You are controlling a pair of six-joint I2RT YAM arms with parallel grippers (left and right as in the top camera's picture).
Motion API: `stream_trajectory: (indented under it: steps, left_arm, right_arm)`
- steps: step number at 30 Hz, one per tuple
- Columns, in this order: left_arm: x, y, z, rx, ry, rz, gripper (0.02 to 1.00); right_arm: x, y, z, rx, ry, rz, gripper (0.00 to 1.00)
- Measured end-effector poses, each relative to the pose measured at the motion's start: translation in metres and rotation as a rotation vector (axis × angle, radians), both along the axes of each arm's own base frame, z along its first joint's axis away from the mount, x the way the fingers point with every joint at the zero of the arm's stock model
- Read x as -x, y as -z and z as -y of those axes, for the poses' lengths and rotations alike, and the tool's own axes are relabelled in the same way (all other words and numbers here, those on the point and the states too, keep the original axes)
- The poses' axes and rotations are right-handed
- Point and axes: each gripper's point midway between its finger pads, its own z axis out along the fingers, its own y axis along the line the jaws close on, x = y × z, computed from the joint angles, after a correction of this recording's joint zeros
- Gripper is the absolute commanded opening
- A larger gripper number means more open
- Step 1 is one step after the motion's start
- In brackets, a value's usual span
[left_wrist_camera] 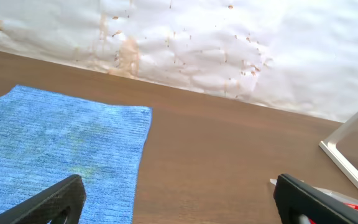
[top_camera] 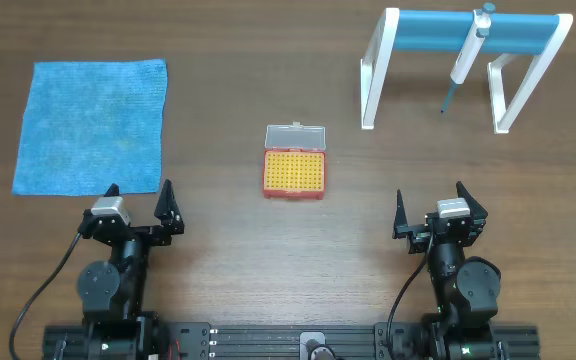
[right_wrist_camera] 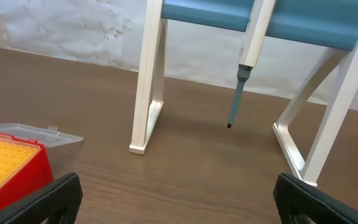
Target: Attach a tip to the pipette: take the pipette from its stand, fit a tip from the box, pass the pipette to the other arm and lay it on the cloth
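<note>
Task unstarted: the pipette [top_camera: 465, 60] hangs tipless in its stand [top_camera: 438, 32], beyond and right of the tip box [top_camera: 294, 172]; the cloth [top_camera: 93, 125] lies left of the box. Left gripper [top_camera: 139, 190] and right gripper [top_camera: 429, 193] flank the box on its near side, spread wide, holding nothing.

Pipette [top_camera: 465, 58] hangs from stand [top_camera: 423, 32]; tip box [top_camera: 294, 172] open, apparently full.

Brown wood-grain table [top_camera: 218, 90] meets a stained, crinkled white wall [left_wrist_camera: 229, 50]
</note>
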Motion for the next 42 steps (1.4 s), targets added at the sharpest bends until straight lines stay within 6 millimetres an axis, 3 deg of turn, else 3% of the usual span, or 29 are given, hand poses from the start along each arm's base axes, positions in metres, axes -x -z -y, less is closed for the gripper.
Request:
stream_trajectory:
  steps: [5, 42]
  left_arm:
    - [0.0, 0.0, 0.0, 0.0, 0.0, 0.0, 0.982]
    - [0.0, 0.0, 0.0, 0.0, 0.0, 0.0, 0.98]
  right_arm:
    - [-0.001, -0.001, 0.02, -0.024, 0.085, 0.001, 0.976]
    - [-0.001, -0.001, 0.02, -0.035, 0.088, 0.001, 0.976]
